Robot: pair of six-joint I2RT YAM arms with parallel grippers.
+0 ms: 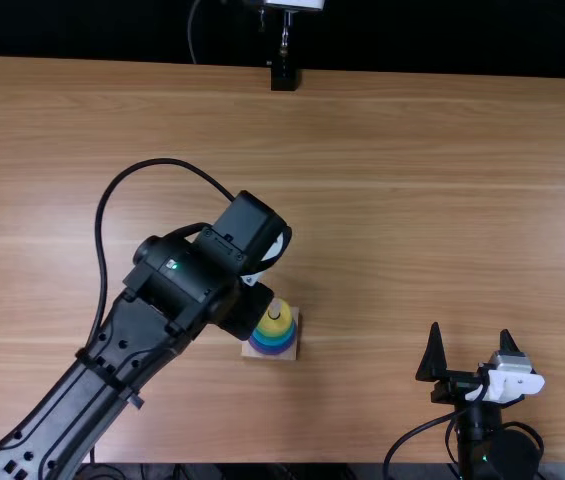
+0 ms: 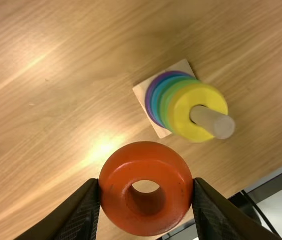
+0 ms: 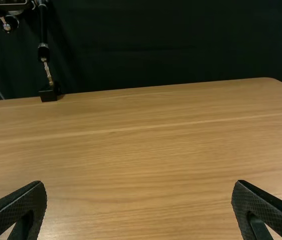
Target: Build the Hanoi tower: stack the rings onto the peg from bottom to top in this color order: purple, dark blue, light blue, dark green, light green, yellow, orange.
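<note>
Final step is judged to be in hand: the orange ring (image 2: 145, 157) is clamped across its width by the L end effector (image 2: 146, 186), opened only to ring dia., above the bench (image 1: 412, 200) near the peg (image 2: 208, 120). Next, the hole must be centred over the peg tip & the ring lowered onto the yellow ring (image 2: 180, 117), then freed. No long axis is given by its round face; hole axis is judged approx. vert., as w/ the upright peg, while the R end effector (image 1: 470, 352) is held wide open, empty.
</note>
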